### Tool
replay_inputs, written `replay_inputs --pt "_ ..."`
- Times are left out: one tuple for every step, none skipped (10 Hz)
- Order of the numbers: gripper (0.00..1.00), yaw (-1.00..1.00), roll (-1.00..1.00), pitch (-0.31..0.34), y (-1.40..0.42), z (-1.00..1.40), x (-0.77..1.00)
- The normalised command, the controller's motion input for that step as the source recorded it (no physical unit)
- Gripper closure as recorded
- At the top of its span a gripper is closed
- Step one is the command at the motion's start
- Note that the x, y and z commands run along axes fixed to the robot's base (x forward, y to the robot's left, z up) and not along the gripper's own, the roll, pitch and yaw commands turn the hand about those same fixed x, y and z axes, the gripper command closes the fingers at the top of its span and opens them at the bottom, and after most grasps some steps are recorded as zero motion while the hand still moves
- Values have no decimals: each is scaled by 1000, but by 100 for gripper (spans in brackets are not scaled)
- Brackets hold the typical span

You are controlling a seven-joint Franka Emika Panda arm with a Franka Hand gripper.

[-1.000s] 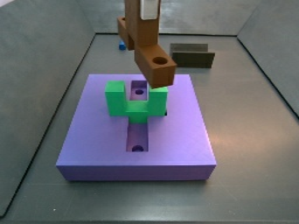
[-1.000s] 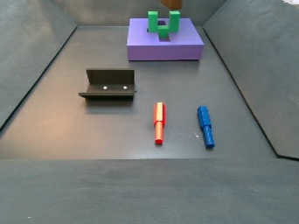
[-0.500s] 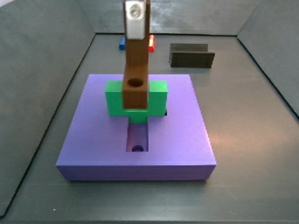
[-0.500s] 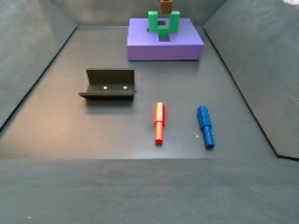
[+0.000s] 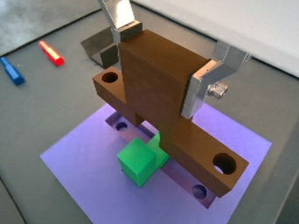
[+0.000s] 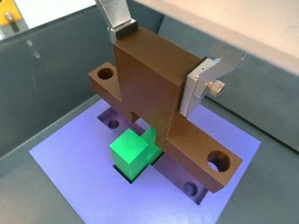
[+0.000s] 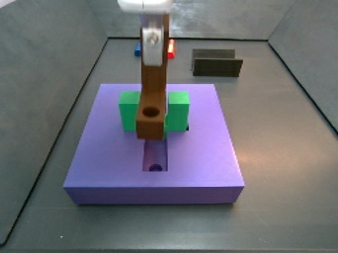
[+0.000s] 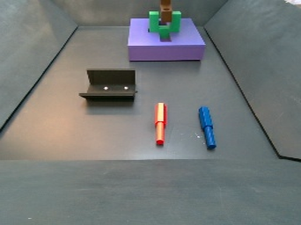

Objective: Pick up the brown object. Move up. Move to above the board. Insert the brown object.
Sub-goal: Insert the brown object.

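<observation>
End effector (image 5: 167, 64) pinching brown object (image 5: 163, 96) upright block, above board (image 7: 199, 148).

The gripper (image 5: 167, 54) has flat silver plate fingers (image 5: 205, 80). A round screw sits on one plate. Its body above the board (image 7: 211, 148) looks white.

Brown object (image 5: 163, 105): inverted-T, tall block clamped between gripper (image 5: 170, 54) fingers, flat bar lowermost, round hole near each end. Hangs over board (image 7: 156, 148), bar along central groove, at green bracket (image 7: 129, 111). Board: purple-blue slab, flat on floor, groove holes visible.
</observation>
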Motion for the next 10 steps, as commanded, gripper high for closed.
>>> replay_inputs --pt "100 114 97 0 -154 -274 0" --pt "100 123 126 0 -114 -277 0" --pt "100 106 133 0 -34 -280 43" --pt "100 80 144 0 0 -326 31" --pt "100 74 119 0 0 -329 91" --pt "100 66 87 0 0 -300 120" --pt "100 57 23 0 0 -271 126" --pt "100 51 31 0 0 -317 69" --pt "100 43 20 0 0 -291 71" --pt "100 37 19 0 0 -286 77"
